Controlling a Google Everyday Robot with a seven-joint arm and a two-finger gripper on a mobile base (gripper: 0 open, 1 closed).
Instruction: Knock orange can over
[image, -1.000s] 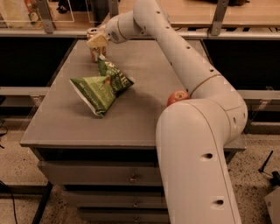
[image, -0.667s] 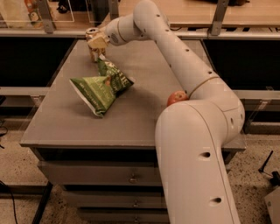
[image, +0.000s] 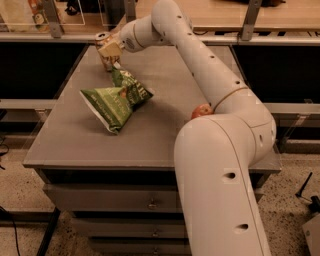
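Reaching Across the Table, Gripper Against the Orange Can

Standing in front of the grey table (image: 165, 80) and looking through the one camera view, I see the white arm (image: 205, 70) rise from its thick base at the near right and stretch diagonally over the tabletop to the far left corner. At its end, the gripper (image: 111, 49) sits right up against the orange can (image: 104, 60), pressed to the can's right side near its upper half. Whether the tool is clenched or released I cannot tell from where I stand, as its tan tip merges with the can.

The orange can is at the far left corner of the table, close to the back edge. Its silver top rim shows above the gripper, and it stands on its base, perhaps leaning a touch to the left.

Just in front of the can lies a green snack bag (image: 116, 100), crumpled and flat on the surface, its upper end reaching almost to the can's foot. I cannot say whether the two touch.

A red-orange apple (image: 201, 110) rests on the right part of the table, well apart from the can and bag, tucked close beside the arm's elbow and partly hidden by it.

Below the tabletop, grey drawers (image: 110, 200) run across the front, and a speckled floor (image: 290, 200) shows at the right.
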